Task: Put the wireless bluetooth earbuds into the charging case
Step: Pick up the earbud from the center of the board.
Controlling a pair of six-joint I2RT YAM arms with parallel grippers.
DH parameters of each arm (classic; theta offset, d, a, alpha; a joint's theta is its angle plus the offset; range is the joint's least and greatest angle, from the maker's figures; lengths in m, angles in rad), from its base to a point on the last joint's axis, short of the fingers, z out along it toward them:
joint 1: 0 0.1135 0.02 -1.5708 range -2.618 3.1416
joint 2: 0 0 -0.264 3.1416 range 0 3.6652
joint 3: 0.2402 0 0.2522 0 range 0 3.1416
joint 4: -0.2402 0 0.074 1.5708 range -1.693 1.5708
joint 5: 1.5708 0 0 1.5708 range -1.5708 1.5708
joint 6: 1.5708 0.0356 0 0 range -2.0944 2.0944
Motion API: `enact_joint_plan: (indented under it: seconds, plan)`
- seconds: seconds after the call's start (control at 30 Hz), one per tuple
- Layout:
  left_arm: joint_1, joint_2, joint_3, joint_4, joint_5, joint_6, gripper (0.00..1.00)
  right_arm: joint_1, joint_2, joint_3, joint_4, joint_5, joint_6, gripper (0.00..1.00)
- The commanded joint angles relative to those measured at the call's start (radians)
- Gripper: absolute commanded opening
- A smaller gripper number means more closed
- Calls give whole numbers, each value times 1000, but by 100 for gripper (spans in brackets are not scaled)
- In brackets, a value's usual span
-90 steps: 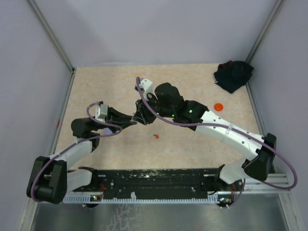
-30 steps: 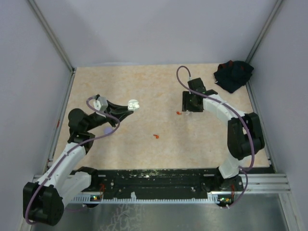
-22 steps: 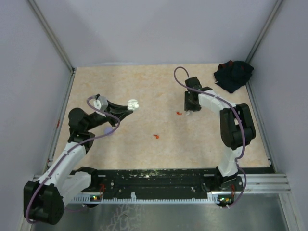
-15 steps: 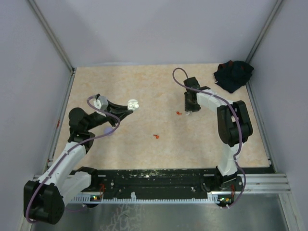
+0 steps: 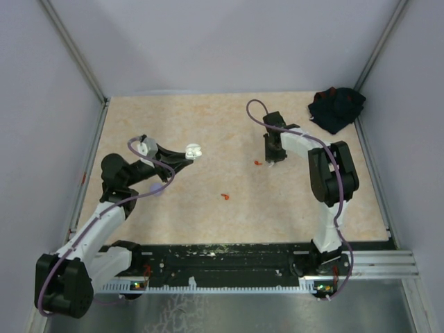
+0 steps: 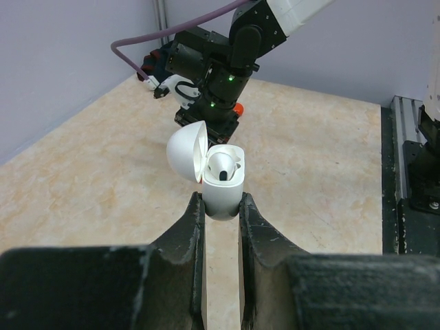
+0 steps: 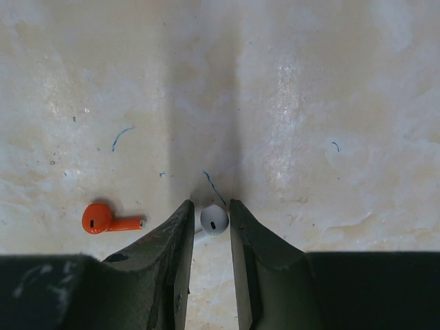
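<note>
My left gripper [image 5: 182, 157] is shut on a white charging case [image 6: 222, 180] and holds it above the table at the left. The lid is open and one white earbud sits inside; the case also shows in the top view [image 5: 193, 150]. My right gripper [image 5: 272, 158] points down at the table at the back centre. In the right wrist view, my right gripper [image 7: 212, 218] has its fingers partly open around a white earbud [image 7: 214, 219] that lies on the table. An orange earbud [image 7: 110, 220] lies just left of it and also shows in the top view [image 5: 257, 164]. A second red earbud [image 5: 225, 197] lies mid-table.
A dark cloth [image 5: 336, 107] lies in the back right corner. A lavender piece [image 5: 156, 189] shows beside my left arm. An orange disc [image 6: 238, 110] lies behind my right gripper. Grey walls with metal rails [image 5: 75, 59] close in the table.
The grippers were together at mid-table; since then the right one has gone to the back centre and settled over the white earbud, its elbow folding in. The left still holds the case.
</note>
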Motion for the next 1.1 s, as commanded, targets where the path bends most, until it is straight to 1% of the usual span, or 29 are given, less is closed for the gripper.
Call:
enact_joint_plan:
  seconds: [0.0, 0.2, 0.73, 1.07]
  plan:
    - [7, 12, 13, 41, 28, -9, 0, -3, 12, 25, -9, -28, 2, 28]
    - [7, 13, 12, 45, 31, -13, 0, -3, 1, 24, -38, -35, -1, 29]
    - [7, 26, 12, 67, 51, -42, 0, -4, -33, -24, -43, -56, -14, 29]
    - [7, 30, 0, 113, 62, -75, 0, -3, -73, -87, -9, -61, -14, 22]
